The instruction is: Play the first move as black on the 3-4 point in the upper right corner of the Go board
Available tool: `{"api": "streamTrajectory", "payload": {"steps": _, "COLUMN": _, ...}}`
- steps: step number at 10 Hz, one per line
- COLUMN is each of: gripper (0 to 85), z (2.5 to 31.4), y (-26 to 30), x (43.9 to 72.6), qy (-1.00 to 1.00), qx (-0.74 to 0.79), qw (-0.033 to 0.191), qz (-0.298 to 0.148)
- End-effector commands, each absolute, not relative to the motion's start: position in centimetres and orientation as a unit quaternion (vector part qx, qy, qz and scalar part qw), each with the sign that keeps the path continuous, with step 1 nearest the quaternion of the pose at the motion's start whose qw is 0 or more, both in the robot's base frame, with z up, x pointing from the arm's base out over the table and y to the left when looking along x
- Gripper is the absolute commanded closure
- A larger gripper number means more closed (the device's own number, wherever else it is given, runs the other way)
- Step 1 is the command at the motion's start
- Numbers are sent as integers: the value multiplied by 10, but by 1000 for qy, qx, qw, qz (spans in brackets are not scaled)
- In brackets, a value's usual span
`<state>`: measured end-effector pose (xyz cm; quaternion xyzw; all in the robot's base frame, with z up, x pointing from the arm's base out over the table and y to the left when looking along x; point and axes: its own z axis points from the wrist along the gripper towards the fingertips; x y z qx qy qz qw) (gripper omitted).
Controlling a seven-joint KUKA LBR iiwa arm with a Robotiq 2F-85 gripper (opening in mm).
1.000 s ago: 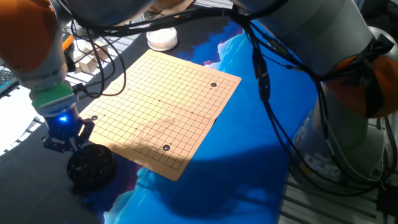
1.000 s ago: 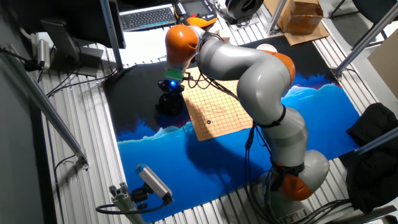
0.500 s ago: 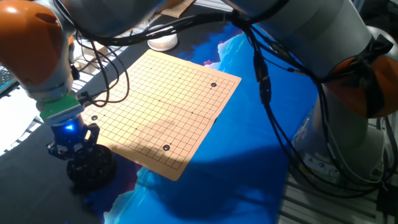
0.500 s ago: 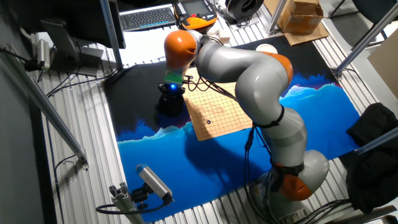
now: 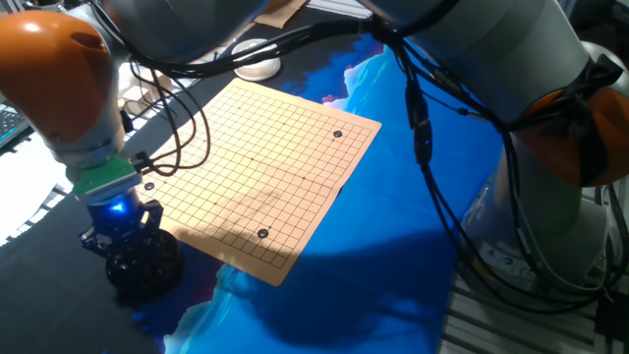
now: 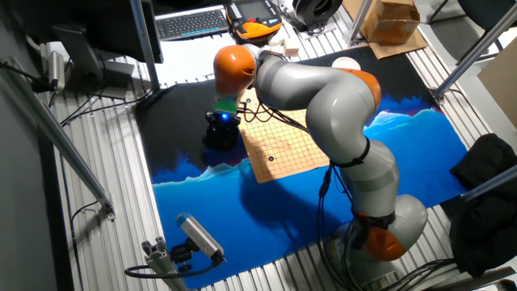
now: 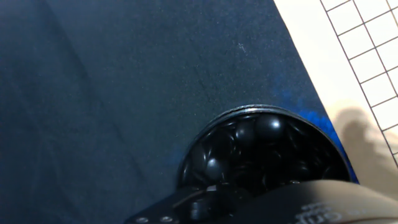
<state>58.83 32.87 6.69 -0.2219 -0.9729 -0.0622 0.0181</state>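
Claw (image 5: 120, 239), grip state unclear, hangs just above the bowl (image 5: 143, 265) of black stones (image 7: 261, 146); tight packing risks pinching two.

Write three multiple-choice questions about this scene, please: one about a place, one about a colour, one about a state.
1. The bowl stands: A beside the board; B on the board; C on the floor.
2. The stones in the bowl are: A white; B black; C red.
3. The light on the robot's hand is: A off; B red; C lit blue.

Answers: 1 A, the bowl sits on the cloth off the board's edge. 2 B, the hand view shows glossy black ones. 3 C, it glows blue above the bowl.
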Motion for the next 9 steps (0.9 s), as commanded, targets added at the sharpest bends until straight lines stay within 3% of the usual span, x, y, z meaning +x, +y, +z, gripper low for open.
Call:
{"api": "streamTrajectory", "payload": {"steps": 1, "gripper": 510, "z": 66, "y": 329, "x": 588, "qy": -973, "qx": -223, "qw": 17, "qz": -63}}
{"api": "streamTrajectory", "payload": {"steps": 2, "gripper": 510, "z": 64, "y": 330, "x": 587, "qy": -972, "qx": -224, "qw": 16, "qz": -63}}
{"api": "streamTrajectory", "payload": {"steps": 3, "gripper": 680, "z": 63, "y": 331, "x": 586, "qy": -972, "qx": -224, "qw": 15, "qz": -63}}
{"api": "streamTrajectory", "payload": {"steps": 9, "gripper": 680, "z": 64, "y": 333, "x": 586, "qy": -974, "qx": -217, "qw": 13, "qz": -63}}
